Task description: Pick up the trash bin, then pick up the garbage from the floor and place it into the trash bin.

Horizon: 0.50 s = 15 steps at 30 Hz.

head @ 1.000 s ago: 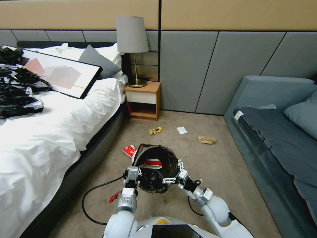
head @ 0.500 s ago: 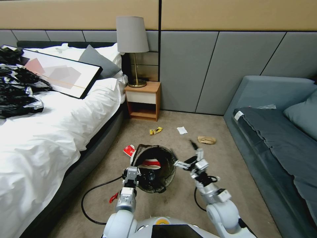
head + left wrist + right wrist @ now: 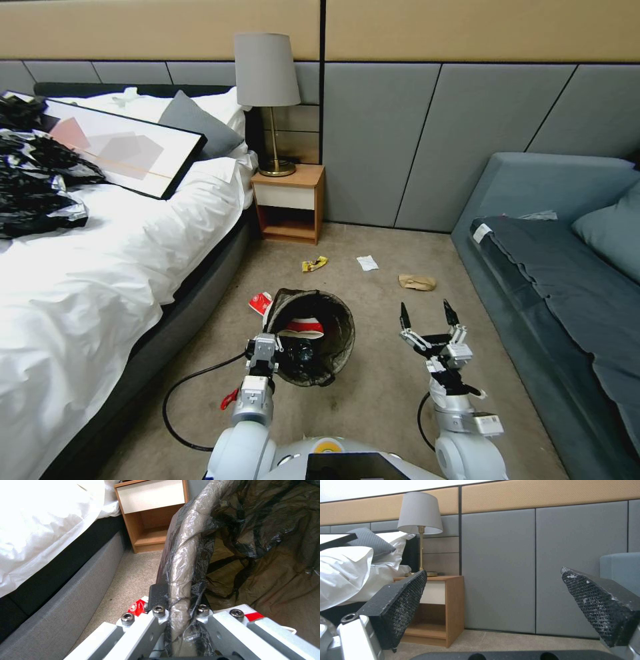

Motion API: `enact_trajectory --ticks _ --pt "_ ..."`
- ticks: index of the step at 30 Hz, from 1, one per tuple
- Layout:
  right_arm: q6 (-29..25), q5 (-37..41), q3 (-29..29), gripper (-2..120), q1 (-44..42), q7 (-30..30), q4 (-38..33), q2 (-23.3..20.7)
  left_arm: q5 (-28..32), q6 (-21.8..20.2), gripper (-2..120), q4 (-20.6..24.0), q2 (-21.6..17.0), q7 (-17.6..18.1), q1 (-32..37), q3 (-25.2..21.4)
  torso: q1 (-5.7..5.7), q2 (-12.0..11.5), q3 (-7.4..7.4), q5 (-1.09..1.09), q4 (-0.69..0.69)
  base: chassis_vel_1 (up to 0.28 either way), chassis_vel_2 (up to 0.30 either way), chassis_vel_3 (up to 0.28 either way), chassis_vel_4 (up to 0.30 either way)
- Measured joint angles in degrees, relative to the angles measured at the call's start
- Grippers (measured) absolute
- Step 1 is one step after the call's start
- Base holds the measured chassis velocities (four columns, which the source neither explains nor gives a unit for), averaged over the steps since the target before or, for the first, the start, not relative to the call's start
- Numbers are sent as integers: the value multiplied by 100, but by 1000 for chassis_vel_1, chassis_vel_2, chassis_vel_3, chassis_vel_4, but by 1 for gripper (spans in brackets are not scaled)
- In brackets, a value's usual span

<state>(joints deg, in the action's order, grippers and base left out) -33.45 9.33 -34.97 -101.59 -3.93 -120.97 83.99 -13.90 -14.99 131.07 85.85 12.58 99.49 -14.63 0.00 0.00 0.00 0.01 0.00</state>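
The trash bin (image 3: 333, 319), round with a dark bag liner, hangs just above the carpet. My left gripper (image 3: 265, 347) is shut on its left rim; the left wrist view shows the lined rim (image 3: 186, 555) clamped between the fingers. A red-and-white packet (image 3: 303, 328) lies inside. Garbage on the floor: a red-and-white packet (image 3: 261, 303) beside the bin, a yellow wrapper (image 3: 315, 264), a white paper scrap (image 3: 367, 263) and a brown paper bag (image 3: 417, 283). My right gripper (image 3: 427, 315) stands open and empty to the right of the bin, its pads (image 3: 403, 605) facing the wall.
The bed (image 3: 100, 267) runs along the left and a grey sofa (image 3: 567, 280) along the right. A wooden nightstand (image 3: 290, 203) with a lamp (image 3: 267, 80) stands at the far wall. A black cable (image 3: 175, 400) and a small red piece (image 3: 229, 399) lie near my base.
My right gripper has left the bin's right rim, swung out to the right and now points at the wall, open. The bin stays in my left gripper.
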Motion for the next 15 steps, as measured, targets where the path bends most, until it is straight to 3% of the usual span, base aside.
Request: enact_trajectory --ticks 15 --pt "24 -19 -100 100 108 49 162 33 1 0 0 -24 14 -3 -19 12 0 0 0 -1 0 0 0 0 0"
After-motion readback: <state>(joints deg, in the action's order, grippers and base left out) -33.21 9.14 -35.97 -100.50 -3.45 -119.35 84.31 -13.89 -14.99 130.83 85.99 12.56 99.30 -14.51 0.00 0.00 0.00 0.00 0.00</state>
